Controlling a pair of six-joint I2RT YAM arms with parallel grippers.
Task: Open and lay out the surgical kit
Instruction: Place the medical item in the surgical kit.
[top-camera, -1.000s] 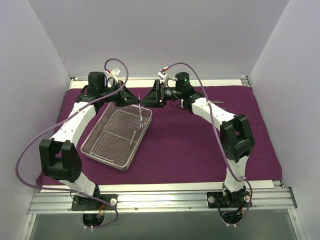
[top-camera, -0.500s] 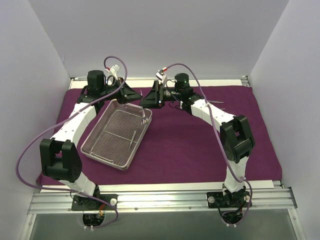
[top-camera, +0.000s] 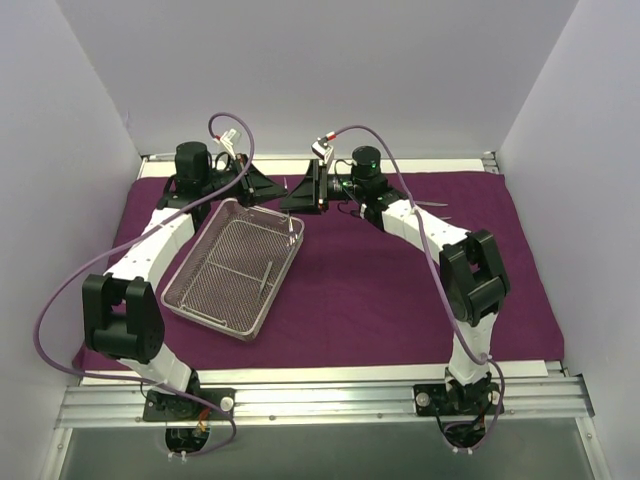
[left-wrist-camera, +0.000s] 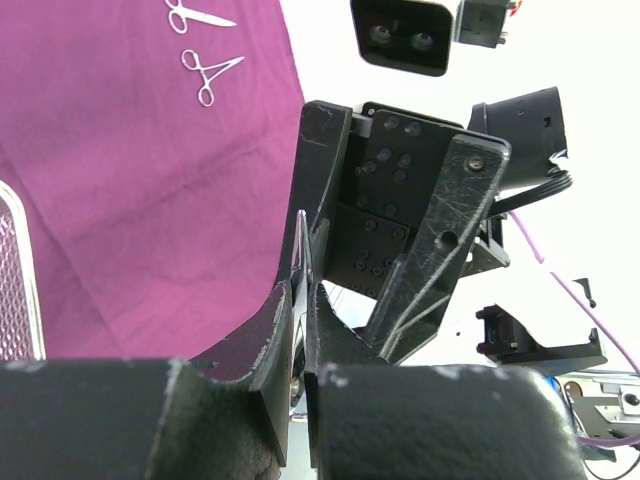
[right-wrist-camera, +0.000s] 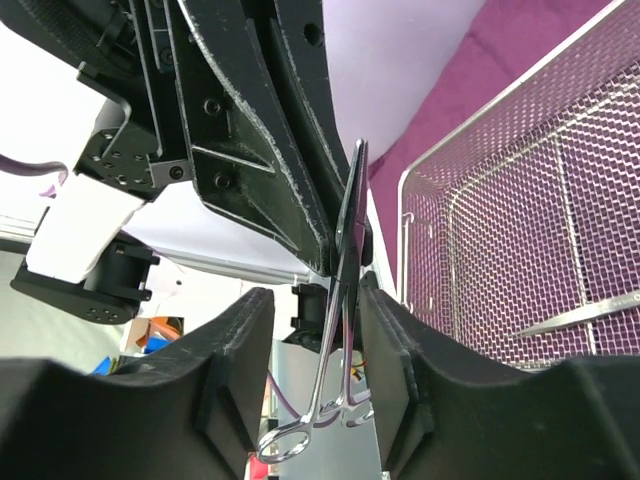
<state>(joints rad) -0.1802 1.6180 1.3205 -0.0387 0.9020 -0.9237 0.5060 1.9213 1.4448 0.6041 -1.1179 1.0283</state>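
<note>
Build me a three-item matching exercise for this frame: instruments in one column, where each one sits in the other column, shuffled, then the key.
Instruments
1. hanging forceps
2. loose instrument
3. ring-handled clamp

Places
A. flat on the bare purple cloth
B. pinched at the tip by the left gripper, rings between the open fingers of the right gripper
C. lying inside the mesh tray

Pairs: 1-B, 2-C, 3-A

top external: high behind arm bases, looks down, far | left wrist: close, along left claw (left-wrist-camera: 303, 275) | right wrist: close, along right claw (right-wrist-camera: 315, 300), opposing | shared: purple cloth (top-camera: 400, 290), mesh tray (top-camera: 207, 318)
</note>
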